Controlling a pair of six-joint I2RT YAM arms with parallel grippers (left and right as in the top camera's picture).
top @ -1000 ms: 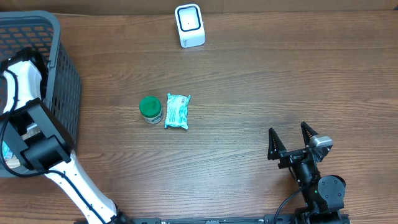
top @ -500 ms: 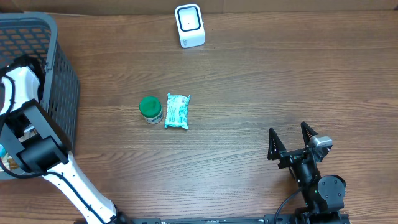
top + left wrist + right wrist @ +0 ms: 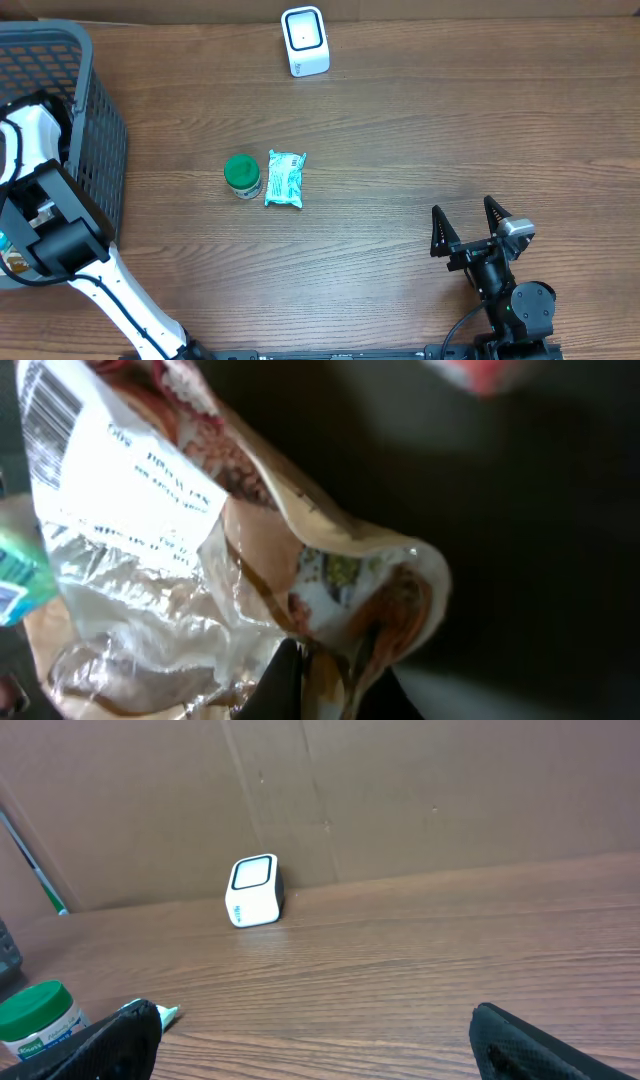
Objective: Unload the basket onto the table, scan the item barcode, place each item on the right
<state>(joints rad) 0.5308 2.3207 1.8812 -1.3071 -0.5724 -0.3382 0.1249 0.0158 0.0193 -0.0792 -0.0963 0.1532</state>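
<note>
- Crinkly clear-and-tan plastic food packet — it fills the left wrist view, lying tilted against dark surroundings, with a white printed label and barcode at its upper left.
- The left gripper is pinched tight on the packet's lower edge, with film bunched between its dark fingers.
- From overhead, the white left arm reaches down into the dark grey slatted plastic basket at the tabletop's left end; the gripper is in view there, with the packet mostly hidden beneath it.
- The small white box-shaped scanner stands at the far edge of the brown wooden tabletop, well apart from the basket.
- A green-lidded round jar and a teal-and-white soft pack lie just beside each other mid-table.
- The right gripper rests near the front right corner — fingers spread wide, holding nothing.
</note>
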